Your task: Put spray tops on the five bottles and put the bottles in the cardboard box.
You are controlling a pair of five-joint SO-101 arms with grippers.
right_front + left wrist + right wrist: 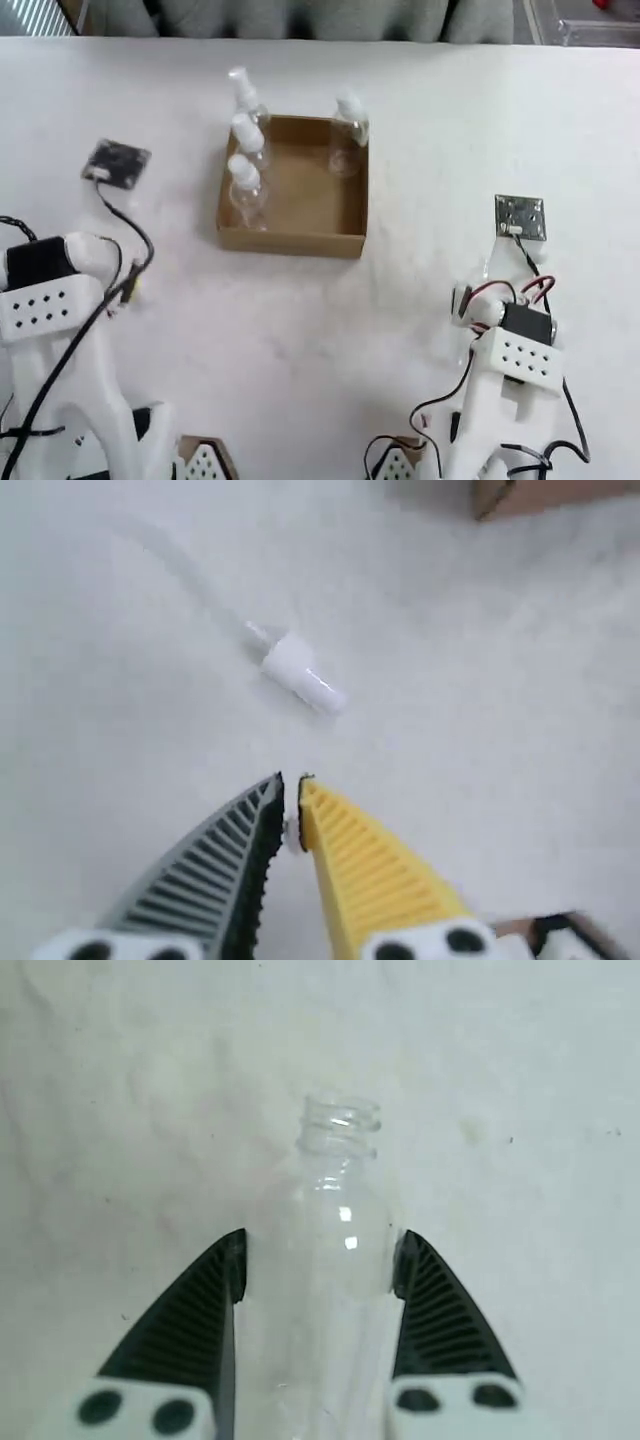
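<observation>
The left hand (pixel 292 790) hovers low over the white bench (pixel 300 340), its grey and yellow fingers pressed together at the tips. A loose spray top (pixel 300 675) lies on its side on the bench just ahead of those tips, apart from them, with its thin tube trailing away from the hand. A corner of the cardboard box (pixel 300 240) shows beyond it.

The right hand (pixel 320 1238) pinches an open bottle (pixel 340 1210) of clear plastic. One black finger sits against each side of its body, and the bare threaded neck points away from the hand.

Four capped bottles stand upright at the box. Two (pixel 245 190) (pixel 248 135) stand inside along its left wall and one (pixel 348 135) in the far right corner. The fourth (pixel 243 90) is at the far left corner, and whether it is inside or just behind cannot be told.
</observation>
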